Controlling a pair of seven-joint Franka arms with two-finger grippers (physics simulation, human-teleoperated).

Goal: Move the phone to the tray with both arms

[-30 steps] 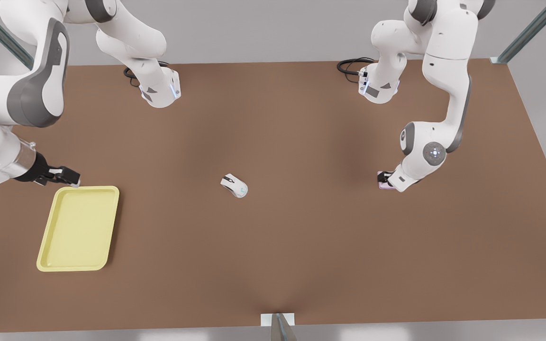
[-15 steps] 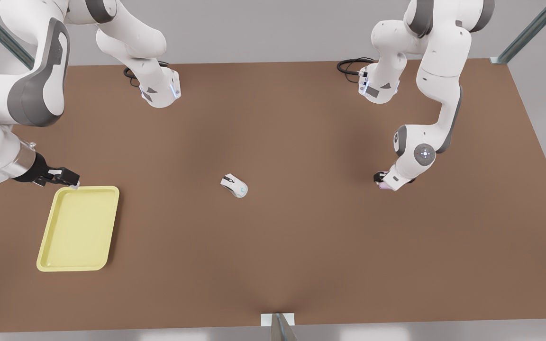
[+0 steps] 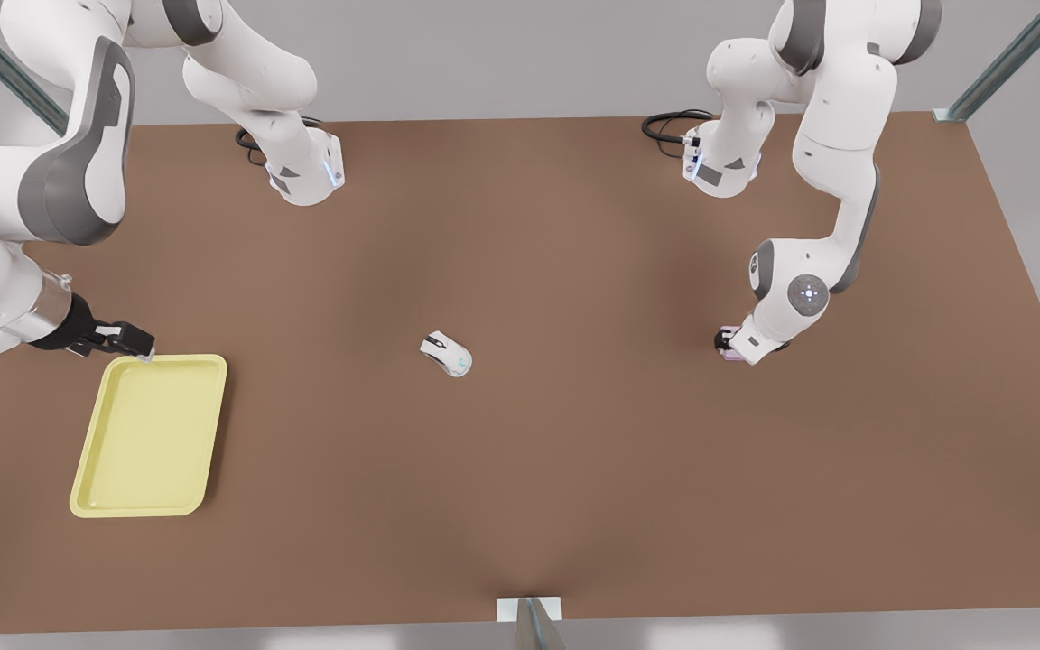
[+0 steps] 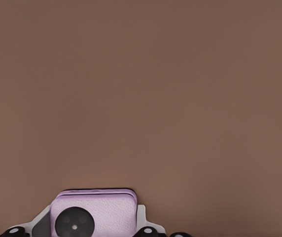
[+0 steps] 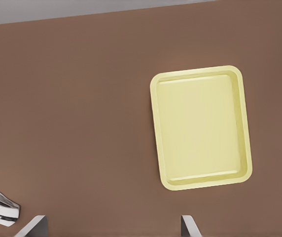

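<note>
The pale pink phone is at the front view's right, largely covered by the wrist of my left gripper. In the left wrist view the phone sits between the two fingers, one black circle showing, and my left gripper is shut on it just above the brown table. The pale yellow tray lies flat at the front view's left. My right gripper hovers at the tray's far corner, open with nothing in it. The right wrist view looks down on the tray.
A white computer mouse lies mid-table between phone and tray, and the mouse also appears in the right wrist view. The two arm bases and black cables stand along the table's far edge. A small bracket sits at the near edge.
My left arm has shifted slightly toward the front view's left with the phone in its gripper. My right gripper has barely moved.
</note>
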